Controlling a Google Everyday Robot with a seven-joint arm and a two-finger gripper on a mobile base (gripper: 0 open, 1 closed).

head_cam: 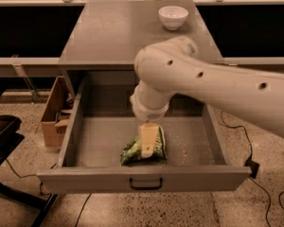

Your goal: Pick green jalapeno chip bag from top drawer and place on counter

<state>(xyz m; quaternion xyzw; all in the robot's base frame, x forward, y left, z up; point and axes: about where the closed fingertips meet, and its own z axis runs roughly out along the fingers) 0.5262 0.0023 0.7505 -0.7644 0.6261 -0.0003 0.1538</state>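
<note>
The green jalapeno chip bag (157, 148) lies crumpled on the floor of the open top drawer (104, 141), near its front panel and about in the middle. My gripper (148, 143) hangs from the white arm, reaches down into the drawer and is rising open above the bag, covering its middle. The bag rests on the drawer floor. The counter (118, 32) is the flat grey top of the cabinet behind the drawer.
A white bowl (173, 17) stands at the counter's back right. A brown cardboard box (54, 112) sits on the floor left of the drawer. A black frame (4, 141) stands at the far left. Cables run across the floor at right.
</note>
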